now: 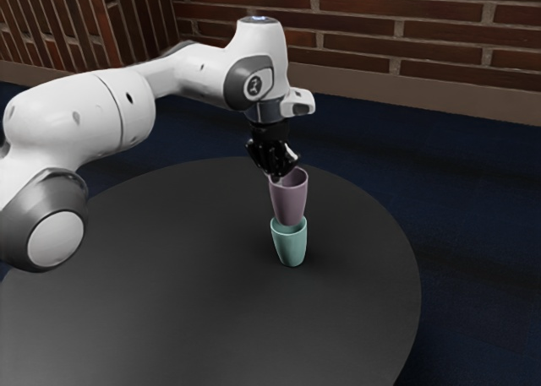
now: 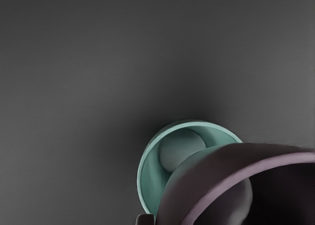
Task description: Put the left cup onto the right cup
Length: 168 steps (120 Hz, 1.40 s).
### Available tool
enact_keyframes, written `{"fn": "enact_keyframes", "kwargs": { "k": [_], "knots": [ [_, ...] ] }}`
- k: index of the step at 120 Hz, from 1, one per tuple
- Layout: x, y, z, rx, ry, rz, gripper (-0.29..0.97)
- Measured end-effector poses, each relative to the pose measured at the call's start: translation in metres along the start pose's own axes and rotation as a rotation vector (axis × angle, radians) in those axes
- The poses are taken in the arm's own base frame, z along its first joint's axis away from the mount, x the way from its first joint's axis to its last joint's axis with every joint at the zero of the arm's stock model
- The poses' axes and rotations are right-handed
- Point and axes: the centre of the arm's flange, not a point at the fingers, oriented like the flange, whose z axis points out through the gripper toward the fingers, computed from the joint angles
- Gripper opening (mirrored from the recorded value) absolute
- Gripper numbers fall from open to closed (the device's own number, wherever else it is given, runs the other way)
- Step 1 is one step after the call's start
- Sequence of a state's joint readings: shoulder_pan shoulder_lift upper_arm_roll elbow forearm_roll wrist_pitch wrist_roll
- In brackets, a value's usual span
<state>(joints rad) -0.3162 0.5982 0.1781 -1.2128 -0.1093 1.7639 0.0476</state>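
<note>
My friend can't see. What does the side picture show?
Black fingers on a white robot arm grip a tilted purple cup by its rim, its bottom inside a green cup on a round dark table.

Cups: 2, comprising one mauve cup (image 1: 289, 197) and one teal cup (image 1: 289, 244). Round black worktop (image 1: 169, 310): 1. Claw (image 1: 274, 168): 1.

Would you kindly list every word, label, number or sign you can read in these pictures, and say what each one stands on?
Round emblem on a joint of the white arm: a small dark mark, too blurred to read.
Purple cup, teal cup and table: plain, no text or label.
So there are no readable words or numbers.
</note>
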Motion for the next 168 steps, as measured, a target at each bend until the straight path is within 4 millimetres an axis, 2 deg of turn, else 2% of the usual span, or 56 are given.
{"fn": "enact_keyframes", "kwargs": {
  "k": [168],
  "knots": [
    [0.004, -0.011, 0.037, 0.001, -0.047, -0.013, -0.11]
  ]
}}
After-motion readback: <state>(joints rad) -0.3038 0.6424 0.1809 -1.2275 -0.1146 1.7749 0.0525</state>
